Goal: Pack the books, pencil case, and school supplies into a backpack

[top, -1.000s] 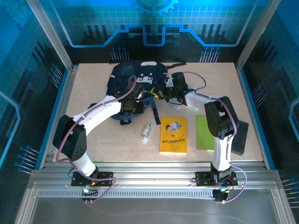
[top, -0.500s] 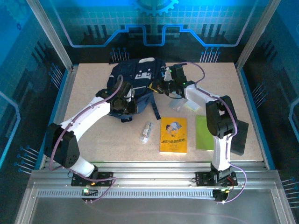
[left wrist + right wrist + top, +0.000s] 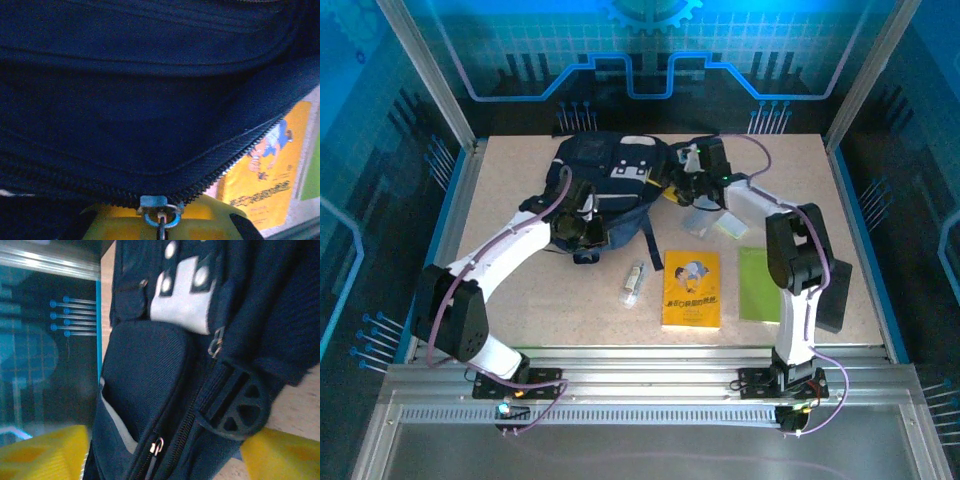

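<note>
Overhead, a dark navy fabric backpack (image 3: 610,175) lies at the far middle of the pale surface (image 3: 560,310). The left claw (image 3: 582,232) is clamped at its near edge on the zip pull (image 3: 160,212). The right claw (image 3: 680,185) hangs at the bag's right side, fingers wide apart, gripping nothing. Nearer, a yellow cartoon-cover book (image 3: 691,290) lies flat beside a lime-green book (image 3: 752,285). A small pale-blue pad (image 3: 698,222) and a small yellow-green pad (image 3: 730,228) sit between books and bag.
</note>
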Controlling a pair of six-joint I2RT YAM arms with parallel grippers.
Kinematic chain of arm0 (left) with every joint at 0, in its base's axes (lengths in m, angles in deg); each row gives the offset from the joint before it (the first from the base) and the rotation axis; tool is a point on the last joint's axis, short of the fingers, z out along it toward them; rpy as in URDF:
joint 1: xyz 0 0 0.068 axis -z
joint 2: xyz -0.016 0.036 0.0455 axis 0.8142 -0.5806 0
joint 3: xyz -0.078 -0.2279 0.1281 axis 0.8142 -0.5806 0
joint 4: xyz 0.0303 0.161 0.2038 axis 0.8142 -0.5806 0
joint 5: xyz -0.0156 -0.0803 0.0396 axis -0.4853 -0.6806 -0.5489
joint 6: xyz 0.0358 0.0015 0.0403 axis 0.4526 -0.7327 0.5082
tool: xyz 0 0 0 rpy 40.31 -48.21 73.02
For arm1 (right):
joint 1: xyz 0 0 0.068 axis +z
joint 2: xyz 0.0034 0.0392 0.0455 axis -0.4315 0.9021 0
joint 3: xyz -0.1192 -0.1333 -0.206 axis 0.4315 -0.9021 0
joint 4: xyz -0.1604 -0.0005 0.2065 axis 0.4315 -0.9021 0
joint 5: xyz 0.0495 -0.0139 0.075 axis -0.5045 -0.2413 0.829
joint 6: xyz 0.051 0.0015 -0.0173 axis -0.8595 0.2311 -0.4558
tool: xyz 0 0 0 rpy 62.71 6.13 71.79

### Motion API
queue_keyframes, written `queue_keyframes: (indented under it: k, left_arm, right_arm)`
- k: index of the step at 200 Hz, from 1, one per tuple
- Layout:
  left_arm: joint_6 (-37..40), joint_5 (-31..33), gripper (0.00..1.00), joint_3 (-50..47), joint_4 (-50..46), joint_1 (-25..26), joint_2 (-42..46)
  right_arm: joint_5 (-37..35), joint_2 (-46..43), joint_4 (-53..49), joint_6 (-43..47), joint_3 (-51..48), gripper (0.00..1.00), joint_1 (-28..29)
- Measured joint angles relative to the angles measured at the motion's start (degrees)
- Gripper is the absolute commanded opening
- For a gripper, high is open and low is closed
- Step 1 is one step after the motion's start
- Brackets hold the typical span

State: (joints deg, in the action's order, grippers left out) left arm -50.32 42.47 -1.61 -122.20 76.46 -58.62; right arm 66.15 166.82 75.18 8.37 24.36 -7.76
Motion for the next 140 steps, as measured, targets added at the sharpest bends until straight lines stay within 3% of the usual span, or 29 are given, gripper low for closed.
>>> queue_keyframes:
  k: [50, 87, 97, 109, 126, 140]
  left_arm:
    - [-3.17, -3.32, 0.00, 5.70, 2.56, 5.53, -6.45]
    - [-4.66, -2.86, 0.00, 6.27, 5.33, 8.46, -7.74]
    - [-5.20, -2.78, 0.00, 6.25, 6.12, 9.14, -7.76]
    - [-6.12, -2.64, 0.00, 6.25, 6.60, 9.62, -7.76]
    - [-6.38, -2.51, 0.00, 6.23, 6.88, 9.73, -7.76]
    - [-6.10, -1.14, 0.00, 6.08, 6.69, 9.70, -7.67]
  right_arm:
    - [1.42, -12.57, 3.69, -5.99, -14.08, 0.86, 0.00]
    - [3.50, -13.49, 7.74, -11.47, -19.74, 0.82, 1.68]
    - [3.63, -13.11, 7.82, -12.24, -19.91, 0.68, 2.38]
    - [2.99, -12.28, 8.81, -13.31, -19.91, 0.32, 3.23]
    - [2.51, -10.71, 9.49, -14.16, -19.93, 0.00, 3.45]
    - [2.47, -9.64, 10.43, -14.84, -20.35, 0.00, 3.37]
